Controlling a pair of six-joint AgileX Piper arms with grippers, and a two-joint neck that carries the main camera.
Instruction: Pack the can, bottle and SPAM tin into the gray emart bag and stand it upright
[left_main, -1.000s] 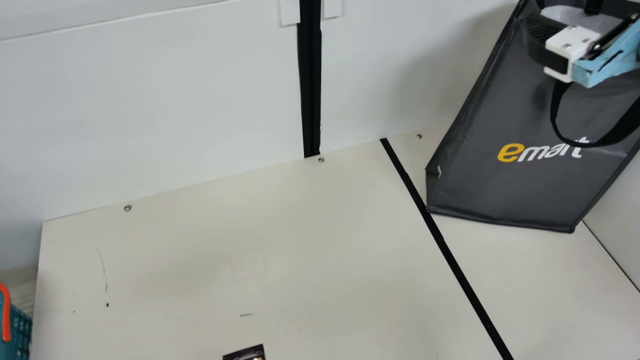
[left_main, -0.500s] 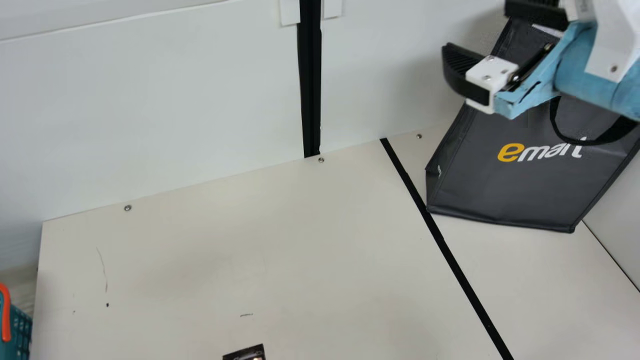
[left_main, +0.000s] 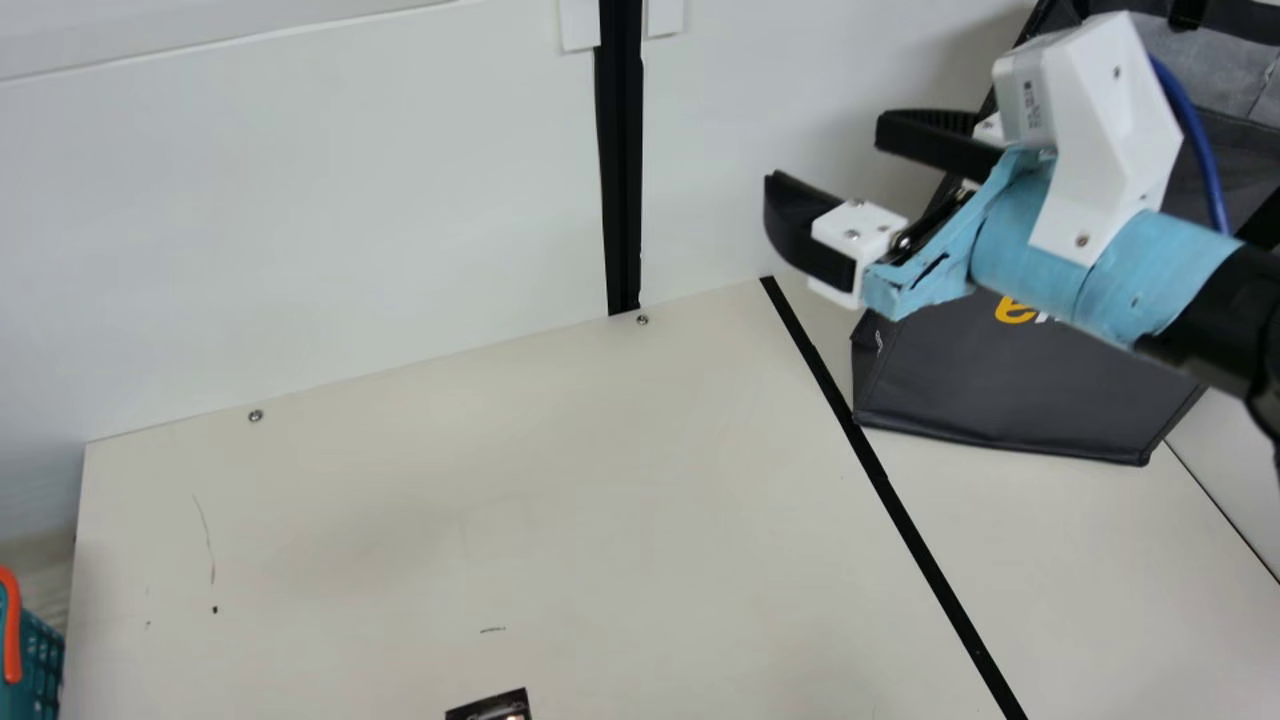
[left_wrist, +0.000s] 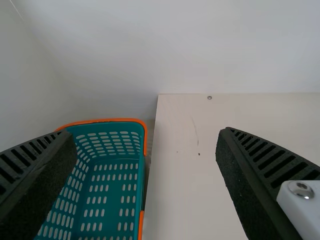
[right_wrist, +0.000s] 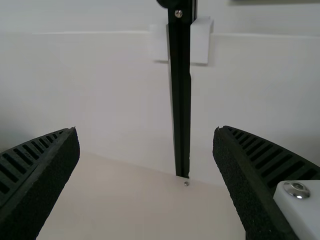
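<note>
My right gripper (left_main: 825, 150) is in the air at the main view's upper right, in front of the gray emart bag (left_main: 1020, 400), and its arm covers much of the bag's front. The bag stands upright at the table's back right, its mouth at the top. In the right wrist view this gripper (right_wrist: 146, 132) is open, with nothing between its fingers. The left wrist view has my left gripper (left_wrist: 145, 135) open and empty, facing a basket and the table's edge. The bag's contents are hidden.
A teal basket with an orange rim (left_wrist: 107, 170) stands beside the table's left edge. The dark corner of some object (left_main: 492, 706) shows at the main view's bottom. A white wall with a black post (left_main: 622, 180) borders the table's back.
The right arm has moved left and down in the main view, away from the bag's mouth, and now covers part of the bag's front. The bag has stayed in place.
</note>
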